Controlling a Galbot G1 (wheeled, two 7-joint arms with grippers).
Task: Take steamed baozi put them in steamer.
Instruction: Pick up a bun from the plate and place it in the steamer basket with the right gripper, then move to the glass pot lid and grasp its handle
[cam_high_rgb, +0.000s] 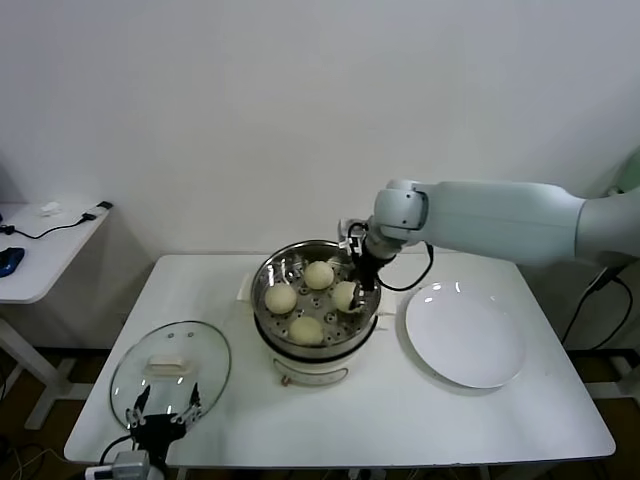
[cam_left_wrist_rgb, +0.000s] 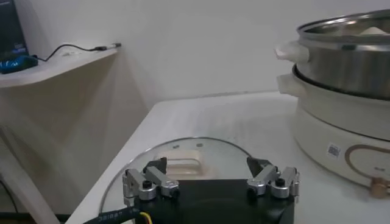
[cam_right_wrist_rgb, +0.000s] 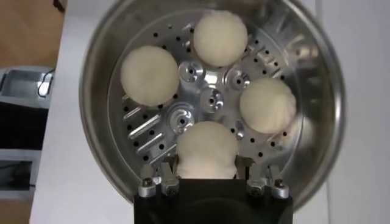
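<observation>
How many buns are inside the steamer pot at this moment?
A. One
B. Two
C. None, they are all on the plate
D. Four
D. The right wrist view shows four buns on the holed tray of the steamer pot, one of them between the fingers of the right gripper, and in the head view the white plate is bare. The left gripper waits by the glass lid.
</observation>
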